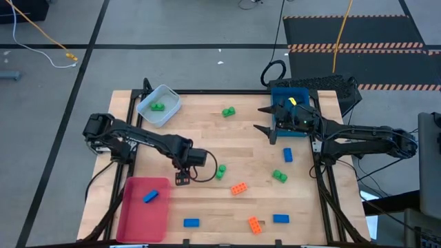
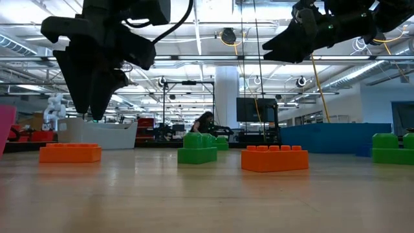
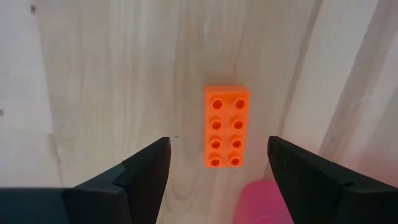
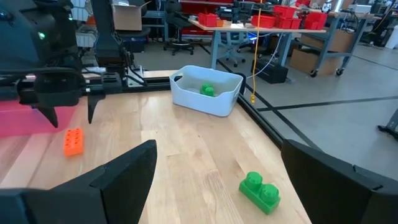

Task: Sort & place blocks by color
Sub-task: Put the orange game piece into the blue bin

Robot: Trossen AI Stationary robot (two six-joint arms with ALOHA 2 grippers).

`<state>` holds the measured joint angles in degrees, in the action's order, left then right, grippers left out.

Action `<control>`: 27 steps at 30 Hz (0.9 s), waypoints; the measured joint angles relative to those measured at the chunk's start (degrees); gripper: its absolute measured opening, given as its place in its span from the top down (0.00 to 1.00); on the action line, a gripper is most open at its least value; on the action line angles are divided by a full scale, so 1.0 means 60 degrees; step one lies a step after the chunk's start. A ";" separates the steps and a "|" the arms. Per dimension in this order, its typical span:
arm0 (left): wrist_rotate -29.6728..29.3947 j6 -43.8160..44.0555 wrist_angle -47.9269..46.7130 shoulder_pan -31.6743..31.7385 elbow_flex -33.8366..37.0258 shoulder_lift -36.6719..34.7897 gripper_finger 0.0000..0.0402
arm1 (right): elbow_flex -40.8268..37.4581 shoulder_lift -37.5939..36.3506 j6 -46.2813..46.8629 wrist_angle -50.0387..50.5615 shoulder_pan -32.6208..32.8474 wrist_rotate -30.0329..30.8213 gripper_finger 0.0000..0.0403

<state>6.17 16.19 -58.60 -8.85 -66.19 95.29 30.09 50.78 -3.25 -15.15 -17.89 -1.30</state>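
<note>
My left gripper (image 1: 182, 179) (image 3: 219, 148) is open and points straight down. It hovers above an orange brick (image 3: 226, 126) (image 4: 73, 142) that lies flat on the table, studs up; in the high view the gripper hides it. In the low view the fingertips (image 2: 90, 107) stand clear above that brick (image 2: 70, 153). My right gripper (image 1: 260, 118) (image 4: 217, 180) is open and raised in the air beside the blue tray (image 1: 279, 91), touching nothing. More green (image 1: 228, 111), orange (image 1: 239, 188) and blue (image 1: 287, 156) bricks lie scattered on the table.
A pale tray (image 1: 169, 96) at the far left holds a green brick (image 1: 158, 107). A red tray (image 1: 138, 217) at the near left holds a blue brick (image 1: 150, 197). Other bricks lie near the table's near edge (image 1: 191, 222) (image 1: 255, 224) (image 1: 280, 219) and middle (image 1: 220, 172) (image 1: 280, 176).
</note>
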 joint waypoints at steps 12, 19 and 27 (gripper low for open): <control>-0.0093 0.0856 -0.0042 -0.0056 0.0000 0.0828 0.32 | 0.0000 0.0002 0.0000 0.0146 0.0000 -0.0011 0.16; 0.0147 0.0589 -0.0131 -0.0174 -0.0007 0.1636 0.32 | 0.0000 0.0004 0.0000 0.0152 0.0000 -0.0011 0.16; 0.0040 0.0378 0.0415 -0.0239 0.0004 0.2001 0.32 | 0.0000 0.0004 -0.0010 0.0148 0.0000 -0.0011 0.16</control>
<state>6.42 18.46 -56.12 -10.28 -66.17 107.29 30.09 50.81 -3.31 -14.26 -17.89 -1.37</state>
